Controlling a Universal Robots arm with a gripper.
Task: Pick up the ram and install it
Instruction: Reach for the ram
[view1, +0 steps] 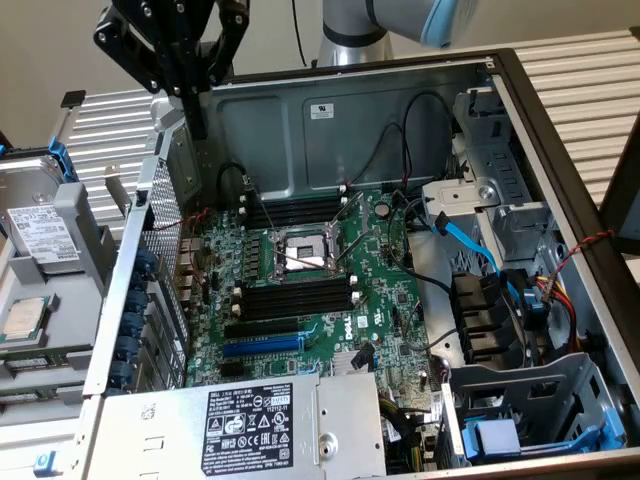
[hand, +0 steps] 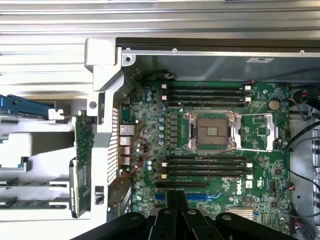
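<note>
The ram appears as a thin green strip (view1: 35, 361) lying edge-up in a grey holder outside the case, at the exterior view's left; in the wrist view the same green strip (hand: 30, 183) lies in the holder at the lower left. My black gripper (view1: 200, 122) hangs high over the case's rear corner, well apart from the ram, with its fingers shut together and nothing between them. In the wrist view the gripper (hand: 175, 202) points down towards the motherboard (hand: 260, 125). Two banks of black memory slots (hand: 206, 167) with white clips flank the processor socket (hand: 210, 131).
The holder also carries a hard drive (view1: 40, 235) and a processor chip (view1: 25, 315). A blue expansion slot (view1: 262, 345), loose cables (view1: 470, 245), drive cages (view1: 520, 400) and the labelled power supply (view1: 250, 425) crowd the case. A perforated rear wall (view1: 165, 250) stands between holder and motherboard.
</note>
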